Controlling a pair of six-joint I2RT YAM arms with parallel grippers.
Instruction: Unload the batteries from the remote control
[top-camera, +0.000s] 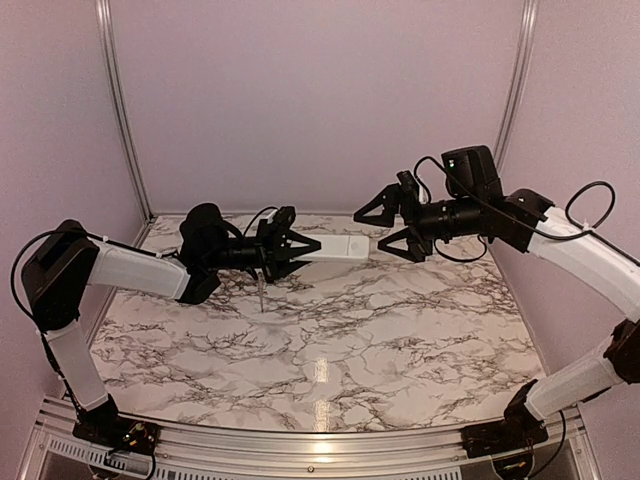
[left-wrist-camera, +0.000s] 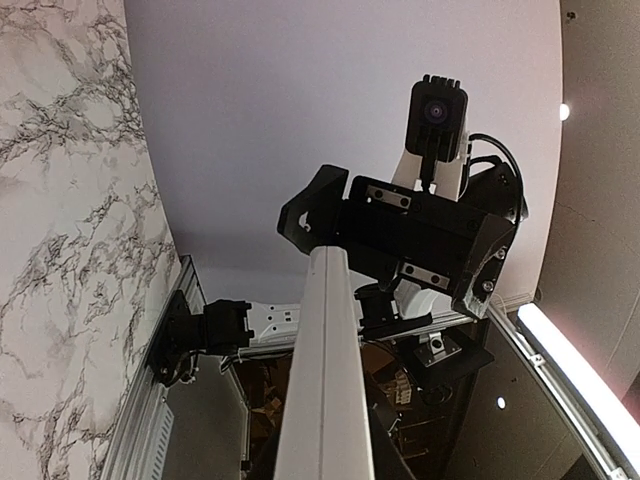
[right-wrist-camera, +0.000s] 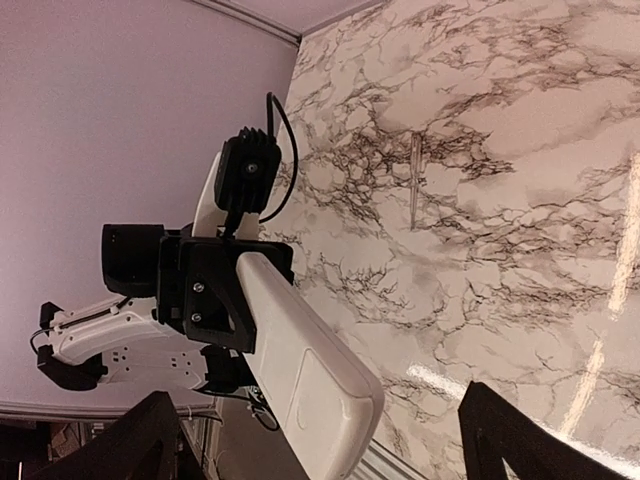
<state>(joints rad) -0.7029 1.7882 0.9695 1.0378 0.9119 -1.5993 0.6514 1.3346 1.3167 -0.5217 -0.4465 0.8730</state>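
My left gripper (top-camera: 305, 252) is shut on one end of the white remote control (top-camera: 340, 247) and holds it level above the back of the table, pointing right. My right gripper (top-camera: 378, 230) is open and faces the remote's free end. In the right wrist view the remote control (right-wrist-camera: 300, 360) reaches in between my wide-open fingers (right-wrist-camera: 505, 430), and neither finger touches it. Its cover panel (right-wrist-camera: 325, 395) sits closed on the face turned toward that camera. In the left wrist view the remote control (left-wrist-camera: 325, 380) runs up from my jaws. The batteries are hidden.
A slim grey pointed tool (top-camera: 260, 293) lies on the marble tabletop (top-camera: 330, 340) below the left gripper, and the same tool (right-wrist-camera: 413, 180) shows in the right wrist view. Lilac walls with metal posts (top-camera: 120, 110) enclose the table at the back and sides.
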